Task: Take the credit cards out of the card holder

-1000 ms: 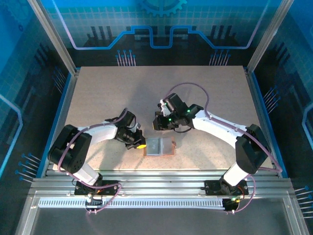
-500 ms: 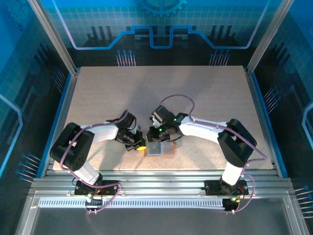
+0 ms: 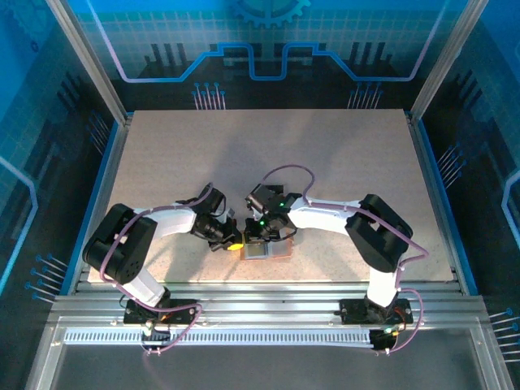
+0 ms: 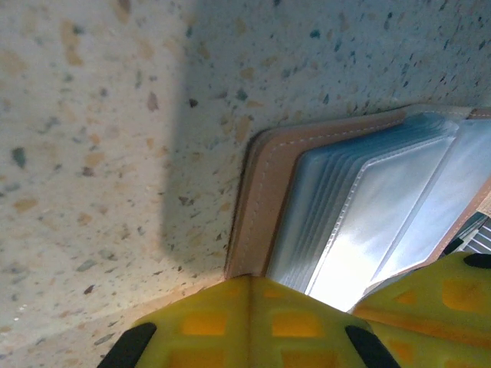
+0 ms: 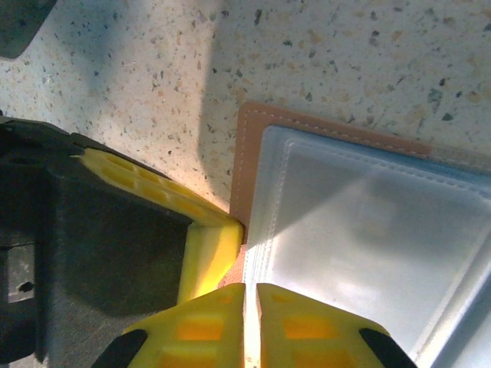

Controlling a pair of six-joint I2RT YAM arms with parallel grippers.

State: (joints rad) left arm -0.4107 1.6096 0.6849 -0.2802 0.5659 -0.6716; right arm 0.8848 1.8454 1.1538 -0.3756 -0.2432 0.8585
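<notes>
White-shelled arms (image 3: 325,218) with chunky black joints (image 3: 374,231), looping purple cables (image 3: 284,168) and yellow, grid-moulded claw fingers (image 5: 307,330).

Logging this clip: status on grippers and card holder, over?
Left gripper straddles card holder edge, grip unclear. Right gripper shut at its corner. Holder open flat; grippers crowd each other.

The table (image 3: 325,154) had a pale, speckled stone-like top, beige flecked with darker grains, as the left wrist view (image 4: 92,115) and the right wrist view (image 5: 345,46) showed. Most of its far part lay bare. One thing rested directly on it: the card holder (image 3: 264,248), open and flat, close to the near edge and about midway between left and right. Its tan stitched cover (image 4: 257,199) sat against the surface, with pale clear sleeves (image 5: 368,230) stacked facing up.
</notes>
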